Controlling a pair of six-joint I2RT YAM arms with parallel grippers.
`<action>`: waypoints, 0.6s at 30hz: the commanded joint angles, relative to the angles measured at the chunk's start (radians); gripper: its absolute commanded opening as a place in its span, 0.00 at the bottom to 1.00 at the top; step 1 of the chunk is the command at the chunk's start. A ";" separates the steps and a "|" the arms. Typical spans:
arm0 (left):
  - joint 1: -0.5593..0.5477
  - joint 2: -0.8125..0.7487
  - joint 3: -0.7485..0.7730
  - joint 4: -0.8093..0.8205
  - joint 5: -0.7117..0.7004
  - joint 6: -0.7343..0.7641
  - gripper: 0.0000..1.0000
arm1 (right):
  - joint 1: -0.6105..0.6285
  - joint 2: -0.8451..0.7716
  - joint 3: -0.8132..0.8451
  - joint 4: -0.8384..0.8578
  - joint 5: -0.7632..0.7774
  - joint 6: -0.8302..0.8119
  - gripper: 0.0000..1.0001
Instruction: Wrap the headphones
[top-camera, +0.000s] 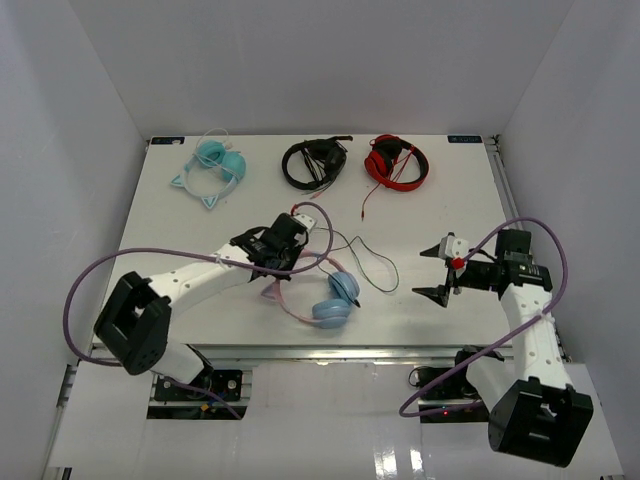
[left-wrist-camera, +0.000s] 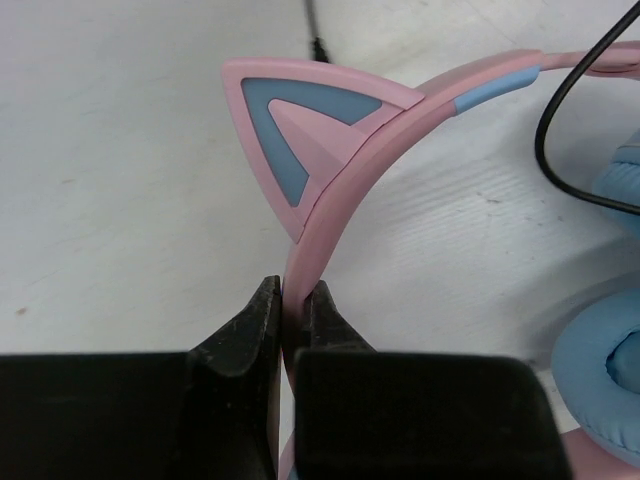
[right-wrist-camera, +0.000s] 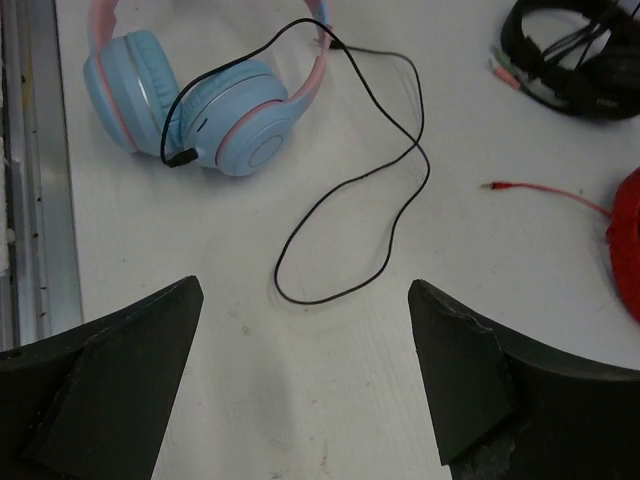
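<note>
Two arms working here. The left arm is stretching low across the white table (top-camera: 180, 230) toward the middle, and the left gripper (left-wrist-camera: 292, 305) is pinching the headband of the pink-and-light-blue cat-ear headphones (top-camera: 335, 298), fingers pressed tight on either side of the band just below one cat ear. The right arm is folding in over its own side, and the right gripper (top-camera: 438, 272) is hanging over bare tabletop with its fingers spread wide and nothing between them.

The headphones are lying mid-table, ear cups toward the near edge, close to the metal rail (right-wrist-camera: 40, 200). Their thin black cable (right-wrist-camera: 400, 200) is trailing off in loose loops between the two grippers, right in the right gripper's view.

Along the far edge, well apart from all this, three more sets are sitting: all-teal cat-ear headphones (top-camera: 213, 168), black headphones (top-camera: 314, 162) and red headphones (top-camera: 396, 160) with a thin red cord (top-camera: 365, 200) reaching toward the middle. White walls are boxing in the table on three sides.
</note>
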 joint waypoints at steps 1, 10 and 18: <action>0.015 -0.154 0.151 -0.171 -0.258 -0.080 0.00 | 0.110 0.130 0.183 -0.020 -0.049 -0.158 0.90; 0.017 -0.276 0.349 -0.400 -0.525 -0.123 0.00 | 0.452 0.235 0.258 0.524 0.221 0.328 0.90; 0.017 -0.310 0.481 -0.423 -0.444 -0.121 0.00 | 0.474 0.422 0.350 0.791 0.120 0.636 0.90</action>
